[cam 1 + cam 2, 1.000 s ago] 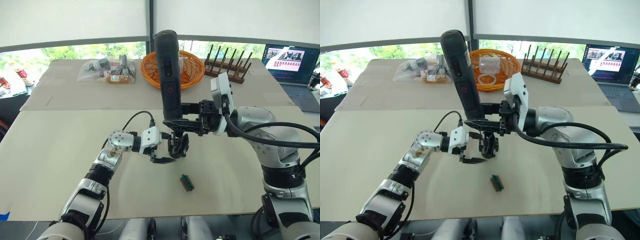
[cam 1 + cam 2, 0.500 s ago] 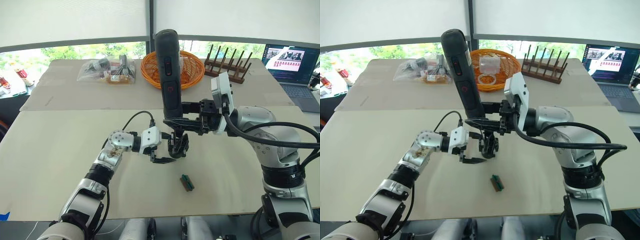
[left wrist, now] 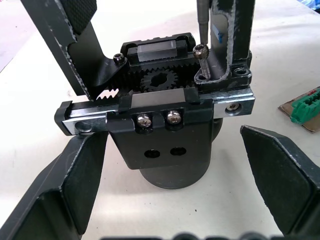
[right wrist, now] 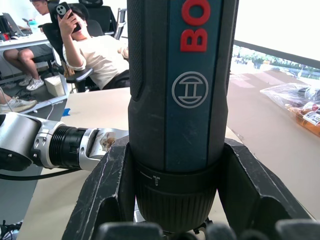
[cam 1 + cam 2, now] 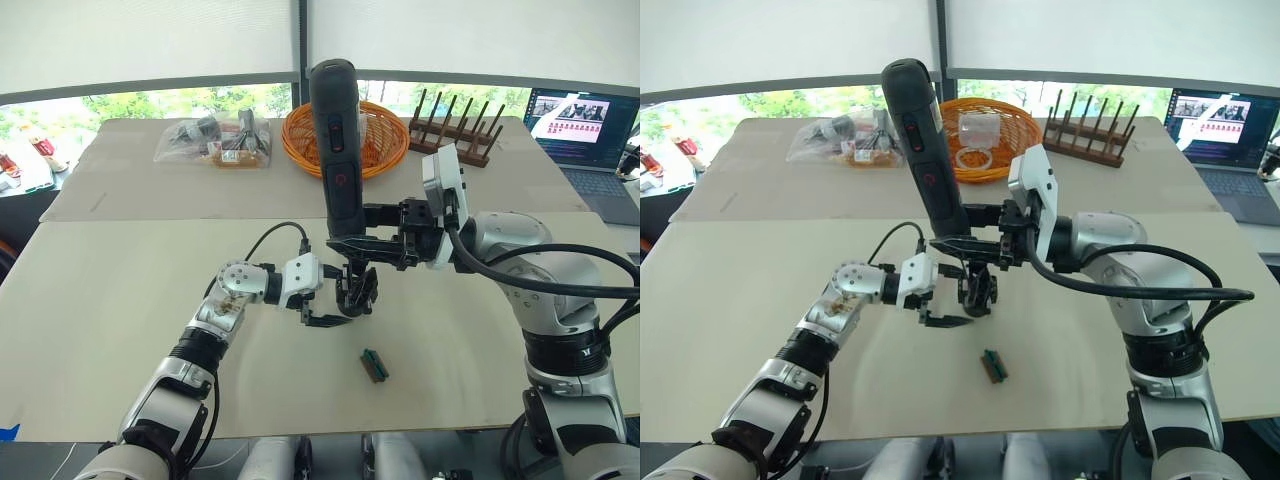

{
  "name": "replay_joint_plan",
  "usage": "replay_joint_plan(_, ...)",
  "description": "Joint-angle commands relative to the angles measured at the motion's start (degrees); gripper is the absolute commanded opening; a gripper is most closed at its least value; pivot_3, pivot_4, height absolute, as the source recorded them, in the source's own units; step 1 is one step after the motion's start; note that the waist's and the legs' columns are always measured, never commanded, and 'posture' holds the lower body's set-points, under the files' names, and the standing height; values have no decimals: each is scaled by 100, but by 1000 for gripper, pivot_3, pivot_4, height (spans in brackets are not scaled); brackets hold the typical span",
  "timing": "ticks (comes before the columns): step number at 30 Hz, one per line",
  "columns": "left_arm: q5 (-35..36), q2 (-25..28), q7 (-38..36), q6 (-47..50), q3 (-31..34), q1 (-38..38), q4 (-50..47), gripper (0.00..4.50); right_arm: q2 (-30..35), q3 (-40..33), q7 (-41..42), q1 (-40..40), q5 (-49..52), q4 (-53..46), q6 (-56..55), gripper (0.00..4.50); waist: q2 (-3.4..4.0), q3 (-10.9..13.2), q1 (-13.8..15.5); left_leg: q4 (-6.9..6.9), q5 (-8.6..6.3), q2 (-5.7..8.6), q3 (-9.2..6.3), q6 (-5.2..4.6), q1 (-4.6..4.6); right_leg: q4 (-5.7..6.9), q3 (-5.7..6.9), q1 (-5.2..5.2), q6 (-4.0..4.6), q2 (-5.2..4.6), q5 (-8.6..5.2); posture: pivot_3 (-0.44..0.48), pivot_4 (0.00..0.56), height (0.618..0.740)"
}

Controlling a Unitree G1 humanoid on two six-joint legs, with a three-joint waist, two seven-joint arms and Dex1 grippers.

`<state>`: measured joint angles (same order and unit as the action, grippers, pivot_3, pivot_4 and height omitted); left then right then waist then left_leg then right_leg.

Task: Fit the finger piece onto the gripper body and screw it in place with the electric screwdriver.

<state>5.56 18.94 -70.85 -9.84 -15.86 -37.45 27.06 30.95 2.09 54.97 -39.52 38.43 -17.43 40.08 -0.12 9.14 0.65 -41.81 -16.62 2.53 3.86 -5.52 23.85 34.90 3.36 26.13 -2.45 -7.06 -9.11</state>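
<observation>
The fitting looks done and the screwing is under way, judging by the finger piece (image 3: 231, 35) standing on the gripper body (image 3: 160, 115). The right gripper (image 5: 372, 247) is clamped around the upright electric screwdriver (image 5: 336, 140), whose thin bit meets a screw head (image 3: 200, 50) that still stands proud. The left gripper (image 3: 170, 187) is spread wide, gripping nothing, with the body between its fingers (image 3: 280, 175). The body shows exposed gear teeth and a silver rail.
</observation>
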Motion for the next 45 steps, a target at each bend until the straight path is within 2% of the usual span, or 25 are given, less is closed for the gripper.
replay_joint_plan(1, 20, -16, -17, -87, 7, -90, -69, 4500, -42, -176, 35, -196, 141, -144, -194, 1892, 0, 0, 0, 0, 0, 0, 0, 0, 0, 0, 0, 0, 0, 0, 0, 0, 150, 740)
replay_joint_plan(45, 69, 80, -98, -126, 73, -169, 71, 4500, 44, -141, 111, -149, 89, -153, -192, 1892, 0, 0, -1, 0, 0, 0, 0, 0, 0, 0, 0, 0, 0, 1, 0, 0, 150, 740)
